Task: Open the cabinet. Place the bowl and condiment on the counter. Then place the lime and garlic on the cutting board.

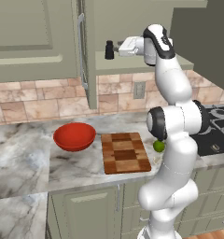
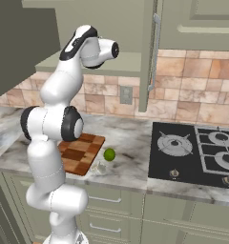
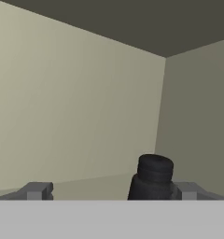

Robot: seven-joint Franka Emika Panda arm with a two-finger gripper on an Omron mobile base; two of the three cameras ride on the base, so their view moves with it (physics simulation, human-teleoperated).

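Condiment (image 3: 151,179) just inside spread fingers (image 3: 37,190), on the cabinet (image 3: 76,107) shelf.

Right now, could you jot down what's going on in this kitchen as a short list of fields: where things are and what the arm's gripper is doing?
cabinet: tall sage-green wall cabinet, door open
bottle: small slim black bottle on the cabinet shelf
gripper: gripper open, the bottle between its tips, nearer one, not yet gripped
bowl: wide glossy red bowl on the grey-white marble counter
board: chequered wooden cutting board, bare, beside the bowl
lime: small green lime on the counter by the board
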